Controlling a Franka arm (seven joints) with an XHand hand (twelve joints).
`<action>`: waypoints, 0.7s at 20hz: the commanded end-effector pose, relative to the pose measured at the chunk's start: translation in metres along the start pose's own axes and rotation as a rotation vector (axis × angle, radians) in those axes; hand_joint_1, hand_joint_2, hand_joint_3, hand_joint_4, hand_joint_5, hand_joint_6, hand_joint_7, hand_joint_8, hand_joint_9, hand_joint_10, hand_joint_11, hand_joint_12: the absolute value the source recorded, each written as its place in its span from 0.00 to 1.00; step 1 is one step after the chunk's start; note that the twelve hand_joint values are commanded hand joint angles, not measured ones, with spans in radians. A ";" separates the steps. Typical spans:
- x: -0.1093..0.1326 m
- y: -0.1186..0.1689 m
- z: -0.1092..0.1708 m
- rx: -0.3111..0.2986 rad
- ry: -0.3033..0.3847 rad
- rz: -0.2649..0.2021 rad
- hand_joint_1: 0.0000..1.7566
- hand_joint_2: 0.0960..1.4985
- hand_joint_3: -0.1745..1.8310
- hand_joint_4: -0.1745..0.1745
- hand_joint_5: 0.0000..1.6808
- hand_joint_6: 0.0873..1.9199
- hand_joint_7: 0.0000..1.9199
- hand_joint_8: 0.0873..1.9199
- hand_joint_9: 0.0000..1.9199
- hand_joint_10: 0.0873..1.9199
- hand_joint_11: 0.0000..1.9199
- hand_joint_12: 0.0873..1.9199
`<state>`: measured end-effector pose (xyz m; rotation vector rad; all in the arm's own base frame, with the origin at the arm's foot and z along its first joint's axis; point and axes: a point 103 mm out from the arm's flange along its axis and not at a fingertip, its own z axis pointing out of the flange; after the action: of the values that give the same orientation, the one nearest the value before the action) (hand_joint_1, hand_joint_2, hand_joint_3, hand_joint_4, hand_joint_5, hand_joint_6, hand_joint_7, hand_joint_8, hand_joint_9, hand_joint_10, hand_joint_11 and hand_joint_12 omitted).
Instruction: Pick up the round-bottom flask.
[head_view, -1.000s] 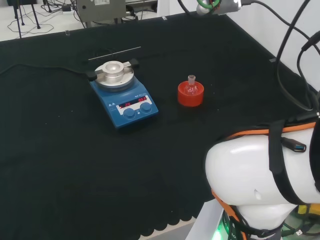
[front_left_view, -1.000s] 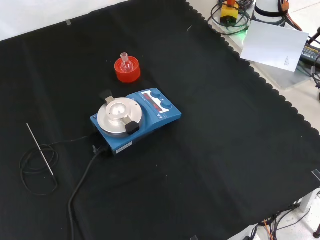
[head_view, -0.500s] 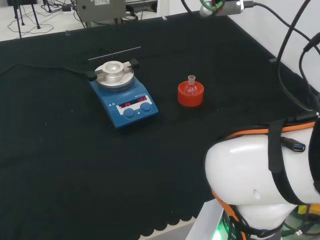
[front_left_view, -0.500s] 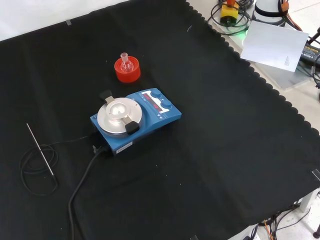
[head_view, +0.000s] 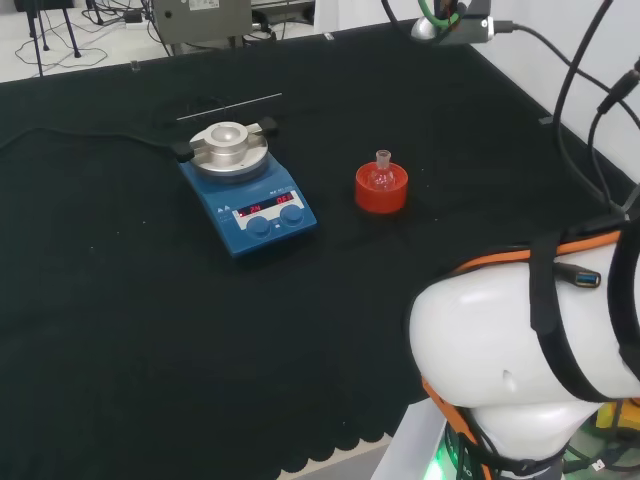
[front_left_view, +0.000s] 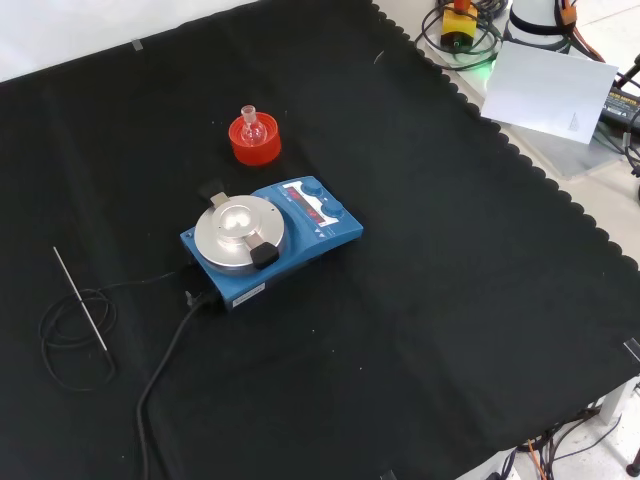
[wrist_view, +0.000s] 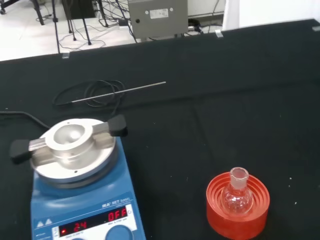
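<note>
A small clear round-bottom flask (head_view: 382, 172) stands upright, neck up, in a red ribbed ring stand (head_view: 381, 195) near the middle of the black cloth. The front view has the flask (front_left_view: 250, 127) and its stand (front_left_view: 256, 149) in the upper middle, just beyond the blue stirrer. The wrist view looks down from some distance at the flask (wrist_view: 235, 196) in the stand (wrist_view: 239, 220); nothing touches it. The arm's grey wrist end (head_view: 455, 20), with a green ring and cables, hangs high at the head view's top right, well away from the flask.
A blue magnetic stirrer (head_view: 252, 200) with a round metal top stands left of the flask in the head view, its black cable (front_left_view: 165, 370) trailing over the cloth. A thin metal rod (head_view: 228, 105) with a coiled lead lies behind it. The arm's white link (head_view: 520, 350) stands at lower right.
The arm's wrist end has drifted right and slightly down at the top of the head view. The flask, stand and stirrer have not moved.
</note>
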<state>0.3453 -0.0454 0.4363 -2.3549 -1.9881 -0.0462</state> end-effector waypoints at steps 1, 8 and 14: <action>-0.034 0.056 0.065 0.017 0.069 0.062 0.20 0.81 0.18 0.35 0.19 0.00 0.08 0.26 0.11 0.33 0.00 0.49; -0.062 0.111 0.131 0.057 0.132 0.099 0.25 0.78 0.18 0.32 0.21 0.00 0.10 0.28 0.14 0.34 0.00 0.55; -0.075 0.135 0.182 0.090 0.175 0.129 0.29 0.70 0.21 0.29 0.24 0.00 0.12 0.31 0.17 0.34 0.00 0.59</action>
<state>0.4250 -0.0937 0.3037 -2.3044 -1.8072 -0.0505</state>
